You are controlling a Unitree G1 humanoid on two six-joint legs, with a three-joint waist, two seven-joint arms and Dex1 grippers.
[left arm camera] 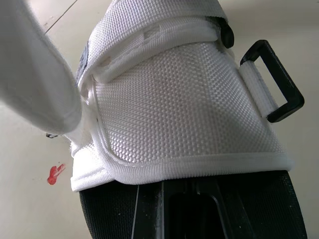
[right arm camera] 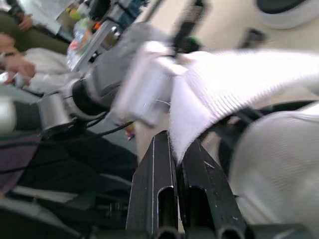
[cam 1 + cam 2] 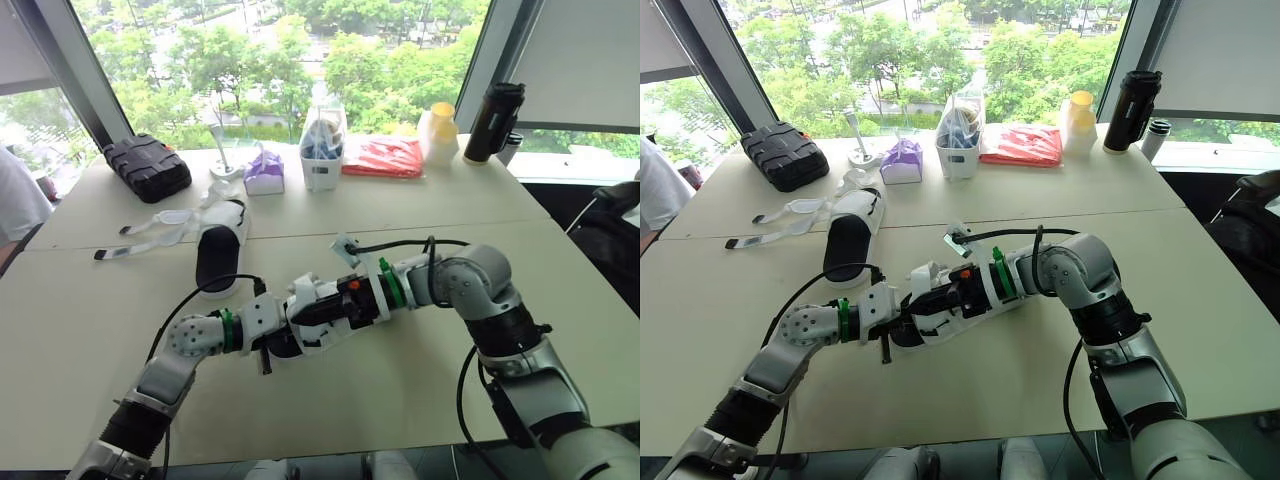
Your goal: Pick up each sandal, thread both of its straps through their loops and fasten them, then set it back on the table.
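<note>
The two arms meet low over the desk (image 3: 420,395) so that one can steady the shoe while the other works a strap. The sandal (image 1: 184,109), with a white woven upper on a black sole, sits right against the left pincer (image 3: 266,350). That placement suggests a bracing hold, but whether this pincer is clamped on the sole cannot be told. The right pincer (image 2: 178,142) is closed tight on a white strap (image 2: 234,79), pinching it near its end and drawing it taut away from the shoe. That looks like the pull needed to feed or cinch it. The black loop (image 1: 274,82) stands free on the side of the upper, just beyond the left pincer, with nothing visibly passing through it, so at least one fastening seems to be left.

The second sandal (image 3: 220,250) lies flat well beyond the left pincer, and its loose straps (image 3: 150,235) are splayed out on the desk, apparently waiting their turn.

No brand or writing can be read on either shoe. A small red mark (image 1: 55,173) on the desk beside the held sandal carries no lettering.
</note>
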